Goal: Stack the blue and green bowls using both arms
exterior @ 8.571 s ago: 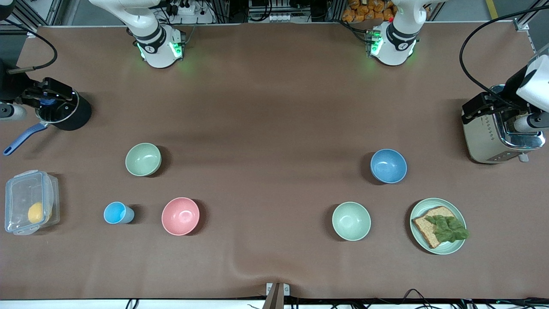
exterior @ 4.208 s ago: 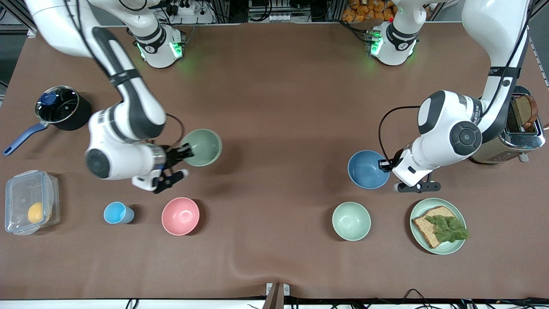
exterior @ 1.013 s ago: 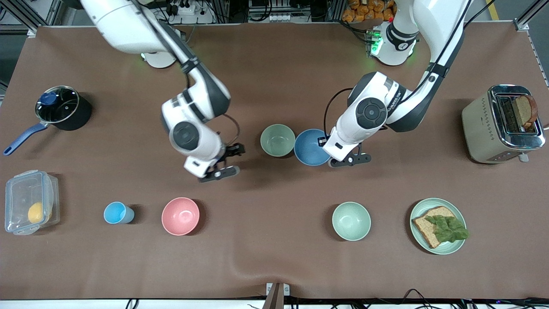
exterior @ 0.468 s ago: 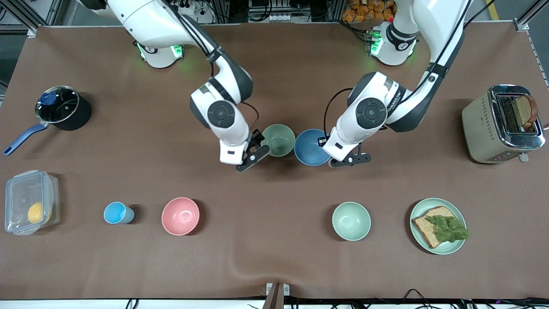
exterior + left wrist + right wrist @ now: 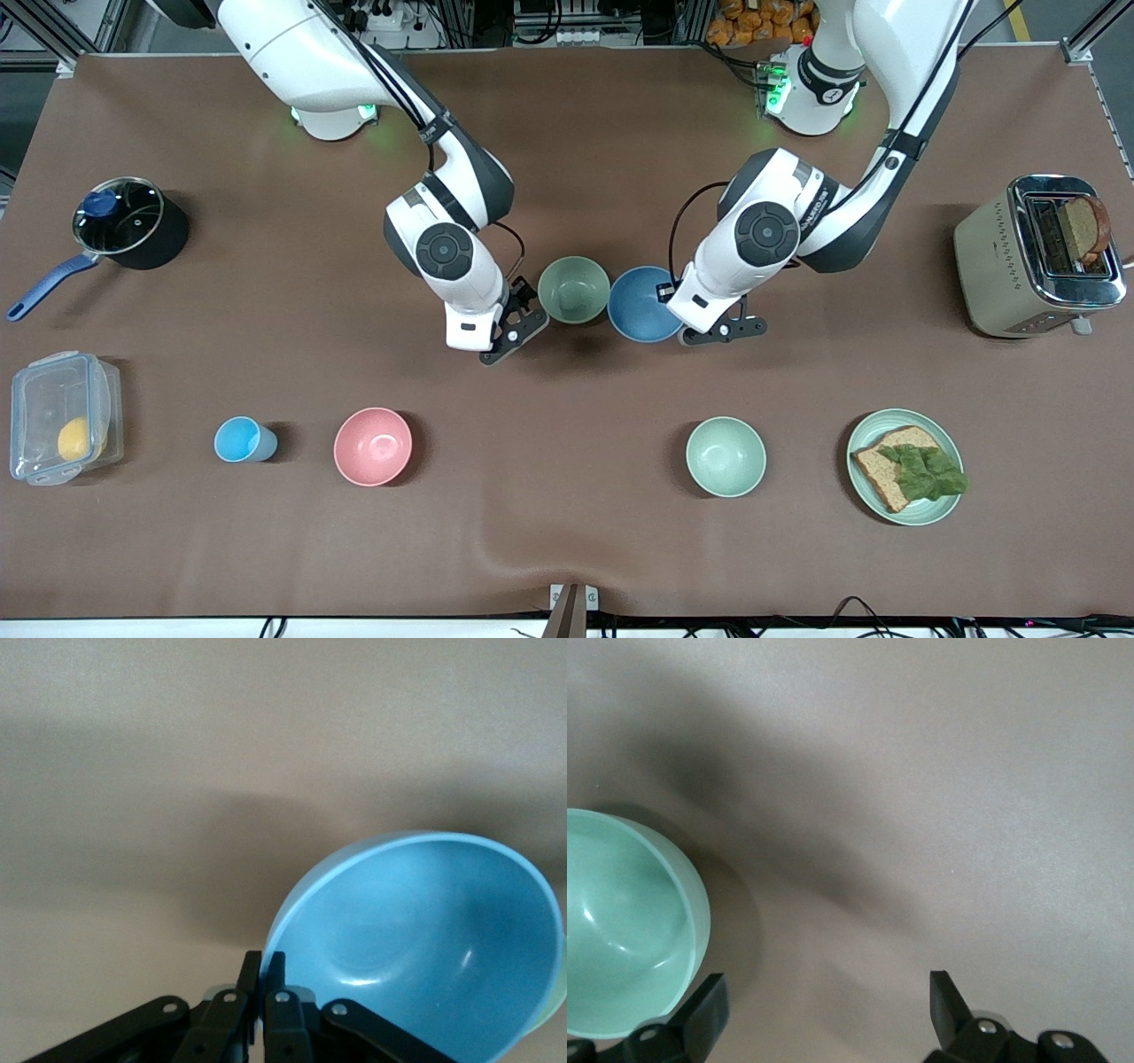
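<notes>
We see the left gripper clenched on the rim of the blue bowl, the two fingers pinched together over the bowl's wall in the left wrist view, so the bowl extends from that gripper toward the right arm's end of the table. The green bowl sits on the table immediately beside the blue one on that same side, their rims touching or very nearly so; we cannot tell from the front view whether the blue bowl is lifted clear of the table or rests on it. The right gripper hangs with its fingers spread wide and empty, just beside the green bowl at the rim turned away from the blue bowl; its wrist view catches that bowl at one edge, off to the side of one open finger rather than between the two. We judge that the stack turns on this short line: green bowl lying directly between the two grippers, blue bowl in hand next to it.
</notes>
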Motion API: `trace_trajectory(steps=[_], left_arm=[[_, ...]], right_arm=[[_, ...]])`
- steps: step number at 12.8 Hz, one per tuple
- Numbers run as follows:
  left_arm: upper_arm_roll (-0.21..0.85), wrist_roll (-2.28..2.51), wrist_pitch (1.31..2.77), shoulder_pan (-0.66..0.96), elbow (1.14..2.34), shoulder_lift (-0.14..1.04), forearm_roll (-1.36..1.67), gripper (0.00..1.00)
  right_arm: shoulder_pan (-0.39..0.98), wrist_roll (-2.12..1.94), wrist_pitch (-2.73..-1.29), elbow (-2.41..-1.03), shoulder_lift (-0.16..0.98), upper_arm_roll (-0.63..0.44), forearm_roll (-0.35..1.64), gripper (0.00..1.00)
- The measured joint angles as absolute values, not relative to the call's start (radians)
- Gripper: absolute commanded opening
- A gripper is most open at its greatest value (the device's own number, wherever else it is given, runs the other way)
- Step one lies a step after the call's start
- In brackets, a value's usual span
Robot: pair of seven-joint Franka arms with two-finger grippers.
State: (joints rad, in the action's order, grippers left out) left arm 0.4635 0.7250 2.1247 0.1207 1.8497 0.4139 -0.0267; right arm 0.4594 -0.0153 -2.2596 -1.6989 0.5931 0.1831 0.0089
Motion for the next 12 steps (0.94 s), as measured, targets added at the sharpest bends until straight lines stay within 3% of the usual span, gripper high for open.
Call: trace_trajectory(steps=[7,12], left_arm=[[0.463,0.725,2.125,0.121,1.850,0.414,-0.027,0.00],[0.463,0.726,2.125,0.121,1.851,0.414,-0.027,0.00]], right_arm=[[0.413,0.458,-2.132,-1.662,0.607,0.181,0.199,1.00],[0.422,0.920,-2.103,-1.546,0.708,0.184,0.202,1.00]])
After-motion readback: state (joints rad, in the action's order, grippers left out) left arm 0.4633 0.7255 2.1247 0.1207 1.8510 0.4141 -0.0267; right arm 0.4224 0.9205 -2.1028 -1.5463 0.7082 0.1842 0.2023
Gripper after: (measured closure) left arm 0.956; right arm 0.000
